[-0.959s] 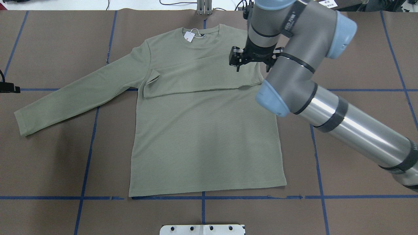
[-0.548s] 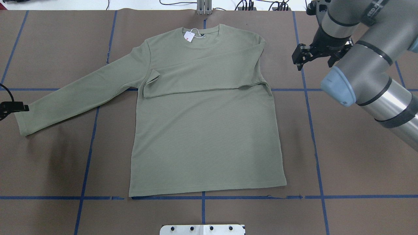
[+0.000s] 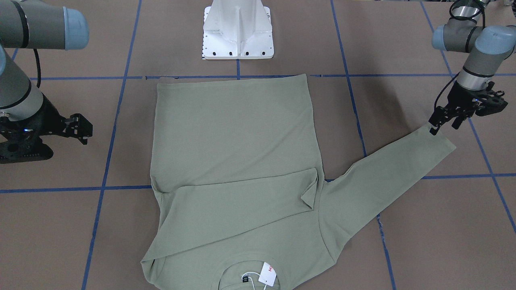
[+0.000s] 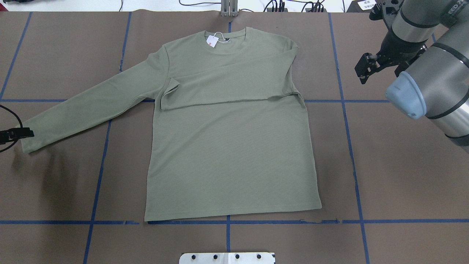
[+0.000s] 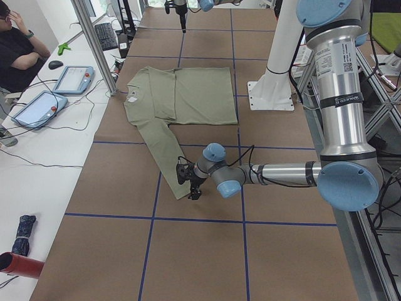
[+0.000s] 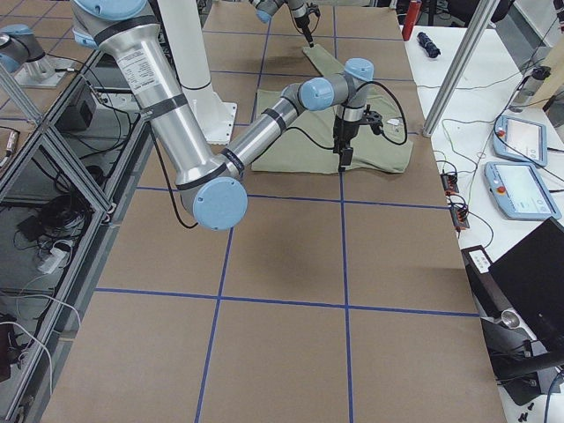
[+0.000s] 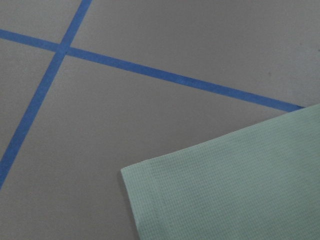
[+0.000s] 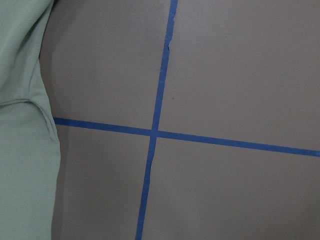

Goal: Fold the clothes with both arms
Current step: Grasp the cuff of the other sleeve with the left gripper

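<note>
The sage-green shirt (image 4: 231, 146) lies flat, front up, hang tag (image 4: 211, 40) at the collar. One sleeve is folded across the chest (image 4: 227, 86). The other sleeve stretches out to its cuff (image 4: 27, 141). My left gripper (image 3: 443, 123) hovers open at that cuff (image 3: 441, 141), one fingertip (image 3: 433, 129) right at the cuff's edge; its wrist view shows only the cuff corner (image 7: 225, 190). My right gripper (image 4: 370, 68) hangs open over bare table, well clear of the shirt's folded shoulder; its wrist view shows the shirt's side edge (image 8: 20, 125).
Brown table cover with blue tape lines (image 4: 227, 222). The white pedestal base (image 3: 238, 30) stands at the robot's side of the shirt hem. In the exterior left view a person (image 5: 19, 50) and teach pendants (image 5: 72, 78) are at a side desk.
My right gripper has moved from over the folded shoulder off to the right, away from the shirt. The left gripper has come down along the table's left edge to the sleeve cuff.
</note>
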Available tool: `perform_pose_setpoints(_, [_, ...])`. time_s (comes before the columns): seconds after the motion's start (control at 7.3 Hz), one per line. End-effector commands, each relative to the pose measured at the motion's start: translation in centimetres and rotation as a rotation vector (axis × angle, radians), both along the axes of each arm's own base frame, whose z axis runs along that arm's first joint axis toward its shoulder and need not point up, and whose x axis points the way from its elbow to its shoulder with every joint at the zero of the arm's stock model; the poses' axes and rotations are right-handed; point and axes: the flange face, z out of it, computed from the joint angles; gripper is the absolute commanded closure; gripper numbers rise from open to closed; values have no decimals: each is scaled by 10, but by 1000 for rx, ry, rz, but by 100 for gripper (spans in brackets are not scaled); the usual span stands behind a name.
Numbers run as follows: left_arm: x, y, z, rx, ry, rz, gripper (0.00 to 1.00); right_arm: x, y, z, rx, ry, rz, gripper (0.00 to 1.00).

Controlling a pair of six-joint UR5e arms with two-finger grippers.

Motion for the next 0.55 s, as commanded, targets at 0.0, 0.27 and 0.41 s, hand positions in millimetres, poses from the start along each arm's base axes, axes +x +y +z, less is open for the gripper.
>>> perform_pose_setpoints(0.0, [9, -7, 12, -5, -21, -1, 1, 2, 2, -2, 7, -1, 0, 0])
perform_pose_setpoints(0.27, [13, -5, 12, -5, -24, 12, 5, 4, 5, -3, 11, -4, 0, 0])
perform_pose_setpoints(0.41, [13, -4, 12, -5, -23, 11, 19, 5, 7, -5, 16, -7, 0, 0])
